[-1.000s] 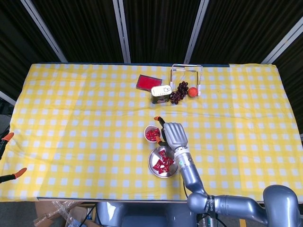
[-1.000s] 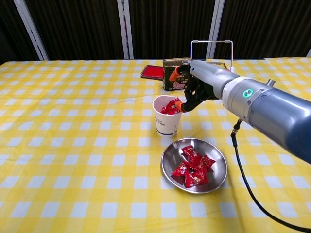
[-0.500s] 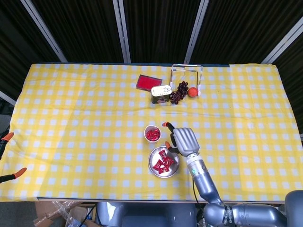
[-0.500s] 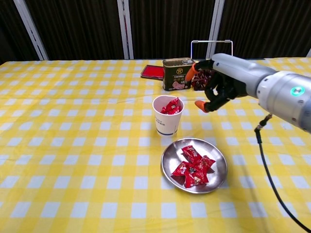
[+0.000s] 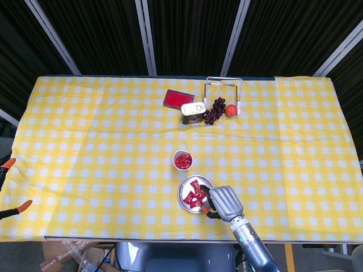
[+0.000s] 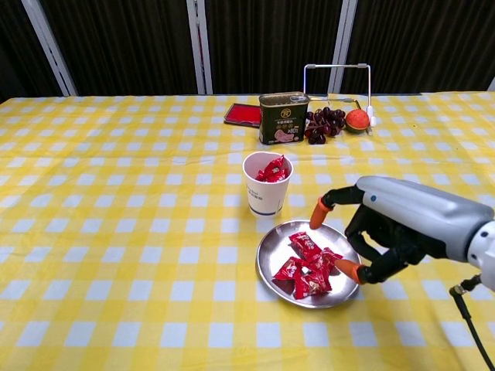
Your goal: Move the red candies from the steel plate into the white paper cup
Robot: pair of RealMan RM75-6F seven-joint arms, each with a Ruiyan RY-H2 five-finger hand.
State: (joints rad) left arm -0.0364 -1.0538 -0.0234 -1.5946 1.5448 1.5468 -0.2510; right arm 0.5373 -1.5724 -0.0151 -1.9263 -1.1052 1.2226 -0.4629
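A green tin (image 6: 283, 117) stands beside dark grapes (image 6: 323, 124) and a red pouch (image 6: 243, 114).

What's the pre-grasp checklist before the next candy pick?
1. Right robot hand empty, fingers apart: ok.
2. Hand over the plate edge, close to the candies: ok, it sits at the plate's right rim.
3. Candies left on the plate: ok, a small pile remains.
4. Cup upright with room for more: upright ok; it already holds candies near the rim, spare room cannot tell.
5. Path from plate to cup free: ok, nothing stands between them; the tin sits well behind.
6. Left robot hand out of the way: ok; only orange tips show at the head view's left edge, its state cannot tell.
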